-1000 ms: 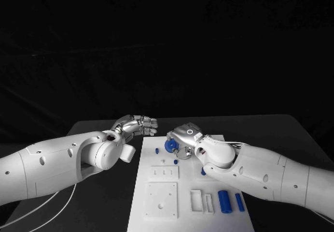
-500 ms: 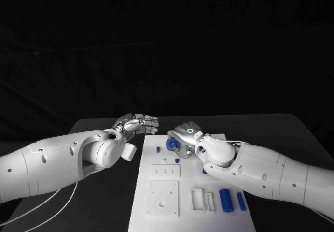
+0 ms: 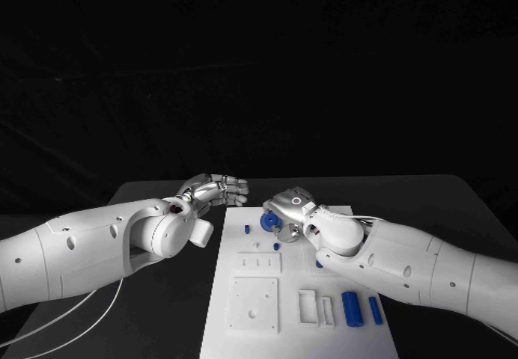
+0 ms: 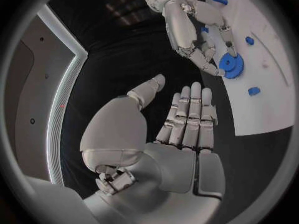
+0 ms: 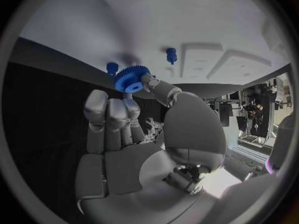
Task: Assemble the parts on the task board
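Near the front of the white task board [image 3: 251,338] lie two blue cylinders [image 3: 351,308]. Farther back, the right hand [image 3: 287,212] pinches a blue toothed gear [image 5: 131,78] at the board's far end. The left hand [image 3: 216,191] hovers over the black table [image 3: 151,198], fingers [image 4: 187,117] straight, holding nothing.

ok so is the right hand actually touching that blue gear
Touching. In the right wrist view the right hand has fingertips pressed against the blue gear; the left wrist view shows the same contact.
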Robot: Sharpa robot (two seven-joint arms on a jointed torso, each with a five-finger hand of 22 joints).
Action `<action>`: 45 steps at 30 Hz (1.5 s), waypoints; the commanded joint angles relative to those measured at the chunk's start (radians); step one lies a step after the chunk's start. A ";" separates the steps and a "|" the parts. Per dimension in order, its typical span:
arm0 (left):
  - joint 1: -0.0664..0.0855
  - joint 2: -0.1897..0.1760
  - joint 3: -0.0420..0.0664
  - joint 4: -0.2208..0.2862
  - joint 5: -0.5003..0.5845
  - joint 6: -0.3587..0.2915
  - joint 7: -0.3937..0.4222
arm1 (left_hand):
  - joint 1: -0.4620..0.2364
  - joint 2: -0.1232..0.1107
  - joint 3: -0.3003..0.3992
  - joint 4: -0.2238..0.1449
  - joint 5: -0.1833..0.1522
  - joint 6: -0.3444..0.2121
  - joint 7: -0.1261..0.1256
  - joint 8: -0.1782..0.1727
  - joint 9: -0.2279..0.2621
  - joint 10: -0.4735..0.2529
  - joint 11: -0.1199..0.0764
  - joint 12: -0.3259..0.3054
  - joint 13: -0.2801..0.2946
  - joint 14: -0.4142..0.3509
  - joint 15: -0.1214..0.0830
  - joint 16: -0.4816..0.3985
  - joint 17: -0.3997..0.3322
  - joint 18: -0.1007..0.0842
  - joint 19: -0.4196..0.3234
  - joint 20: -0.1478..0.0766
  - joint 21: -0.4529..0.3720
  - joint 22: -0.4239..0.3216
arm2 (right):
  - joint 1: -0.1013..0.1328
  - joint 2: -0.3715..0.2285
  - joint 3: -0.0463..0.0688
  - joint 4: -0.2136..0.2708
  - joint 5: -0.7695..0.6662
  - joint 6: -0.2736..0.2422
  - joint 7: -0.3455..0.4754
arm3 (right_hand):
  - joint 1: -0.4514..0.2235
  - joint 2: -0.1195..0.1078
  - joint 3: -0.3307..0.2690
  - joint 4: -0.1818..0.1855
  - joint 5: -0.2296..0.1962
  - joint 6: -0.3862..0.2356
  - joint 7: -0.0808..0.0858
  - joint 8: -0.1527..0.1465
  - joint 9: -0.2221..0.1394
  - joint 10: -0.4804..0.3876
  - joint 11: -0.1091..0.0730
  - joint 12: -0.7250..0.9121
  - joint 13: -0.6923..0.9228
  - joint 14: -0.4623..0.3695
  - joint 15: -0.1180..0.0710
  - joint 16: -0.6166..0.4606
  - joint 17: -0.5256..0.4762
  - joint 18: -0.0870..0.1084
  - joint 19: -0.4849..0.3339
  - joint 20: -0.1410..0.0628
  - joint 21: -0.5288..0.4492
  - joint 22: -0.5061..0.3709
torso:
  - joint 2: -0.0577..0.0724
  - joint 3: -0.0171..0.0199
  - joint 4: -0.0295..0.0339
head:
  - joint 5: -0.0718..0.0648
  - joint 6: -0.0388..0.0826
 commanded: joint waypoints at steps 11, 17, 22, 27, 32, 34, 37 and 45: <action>0.001 0.003 0.001 0.008 -0.002 0.002 0.008 | -0.004 -0.002 0.004 -0.001 0.006 -0.005 0.018 -0.006 0.002 -0.006 0.001 -0.005 0.000 -0.001 0.005 -0.003 0.001 0.010 -0.007 -0.001 0.005 0.022 | -0.005 0.020 -0.004 -0.015 -0.002 0.021 0.008 | -0.003 -0.010 -0.001 0.007 -0.006 0.124 0.009 -0.002 0.001 -0.003 -0.003 -0.007 -0.002 0.003 -0.006 -0.005 0.002 0.100 0.008 0.001 0.003 0.012 | 0.000 0.0007 -0.0015 | 0.004 -0.005; 0.001 0.003 0.001 0.008 -0.002 0.002 0.008 | -0.004 -0.003 0.004 -0.001 0.006 -0.005 0.018 -0.006 0.002 -0.006 0.001 -0.005 0.000 -0.001 0.005 -0.003 0.001 0.010 -0.007 -0.001 0.005 0.022 | -0.006 0.022 -0.005 -0.019 0.004 0.025 0.010 | -0.003 -0.010 -0.002 0.007 -0.006 0.123 0.009 -0.002 0.001 -0.004 -0.003 -0.007 -0.003 0.003 -0.005 -0.005 0.001 0.100 0.008 0.001 0.003 0.012 | -0.001 0.0002 -0.0019 | 0.005 -0.007; 0.001 0.002 0.001 0.009 -0.002 0.003 0.008 | -0.004 -0.003 0.004 -0.001 0.006 -0.005 0.018 -0.006 0.002 -0.006 0.001 -0.005 0.000 -0.001 0.005 -0.003 0.001 0.010 -0.007 -0.001 0.005 0.022 | -0.006 0.024 -0.005 -0.027 0.008 0.034 0.010 | -0.003 -0.012 -0.006 0.006 -0.006 0.118 0.011 -0.006 0.000 -0.013 -0.002 -0.014 -0.010 0.003 -0.005 -0.007 0.001 0.100 0.007 0.002 0.003 0.012 | -0.001 0.0005 -0.0030 | 0.007 -0.008; 0.002 0.002 0.001 0.009 -0.003 0.003 0.008 | -0.004 -0.003 0.004 -0.001 0.006 -0.005 0.018 -0.006 0.002 -0.006 0.001 -0.005 0.000 -0.001 0.005 -0.003 0.001 0.010 -0.007 -0.001 0.005 0.022 | -0.006 0.028 -0.006 -0.035 0.025 0.042 0.013 | -0.001 -0.014 -0.012 0.005 -0.007 0.095 0.018 -0.019 -0.005 -0.018 0.005 -0.018 -0.011 0.002 0.001 -0.010 0.000 0.100 0.004 0.002 0.000 0.012 | -0.001 0.0010 -0.0036 | 0.007 -0.008; 0.002 0.009 0.001 0.005 -0.003 0.004 0.008 | -0.004 -0.003 0.004 -0.001 0.006 -0.005 0.018 -0.006 0.002 -0.006 0.001 -0.005 0.000 -0.001 0.005 -0.003 0.001 0.010 -0.007 -0.001 0.005 0.022 | -0.006 0.035 -0.009 -0.041 0.036 0.045 0.016 | 0.004 -0.015 -0.015 0.005 -0.007 0.060 0.030 -0.040 -0.015 -0.022 0.016 -0.021 -0.011 0.002 0.012 -0.014 0.001 0.100 0.002 0.003 -0.003 0.011 | 0.000 0.0005 -0.0030 | 0.006 -0.007; 0.001 0.010 0.001 0.003 -0.003 0.005 0.007 | -0.004 -0.003 0.004 -0.001 0.006 -0.005 0.018 -0.006 0.002 -0.006 0.001 -0.005 0.000 -0.001 0.005 -0.003 0.001 0.010 -0.007 -0.001 0.005 0.022 | -0.006 0.035 -0.009 -0.041 0.040 0.044 0.016 | 0.005 -0.015 -0.016 0.004 -0.007 0.050 0.034 -0.045 -0.017 -0.023 0.020 -0.022 -0.012 0.003 0.015 -0.014 0.001 0.100 0.002 0.003 -0.004 0.011 | 0.000 0.0005 -0.0030 | 0.006 -0.007; 0.001 0.008 0.001 0.004 -0.003 0.004 0.007 | -0.005 -0.003 0.004 0.000 0.006 -0.005 0.018 -0.006 0.002 -0.006 0.001 -0.005 0.000 -0.001 0.005 -0.003 0.001 0.010 -0.007 -0.001 0.005 0.022 | -0.006 0.033 -0.009 -0.043 0.040 0.043 0.013 | 0.008 -0.017 -0.018 0.003 -0.007 0.033 0.040 -0.054 -0.021 -0.024 0.026 -0.023 -0.012 0.003 0.021 -0.016 0.001 0.100 0.002 0.003 -0.005 0.011 | -0.001 0.0010 -0.0033 | 0.007 -0.008; 0.001 0.010 0.001 0.000 -0.003 0.004 0.008 | -0.005 -0.003 0.004 0.000 0.006 -0.005 0.018 -0.006 0.002 -0.007 0.001 -0.005 0.000 -0.001 0.005 -0.003 0.001 0.010 -0.007 -0.001 0.005 0.022 | -0.006 0.033 -0.009 -0.047 0.039 0.050 0.008 | 0.011 -0.019 -0.020 0.002 -0.007 0.007 0.045 -0.067 -0.027 -0.026 0.031 -0.024 -0.013 0.003 0.026 -0.017 0.002 0.100 0.002 0.003 -0.007 0.010 | -0.001 0.0009 -0.0045 | 0.007 -0.008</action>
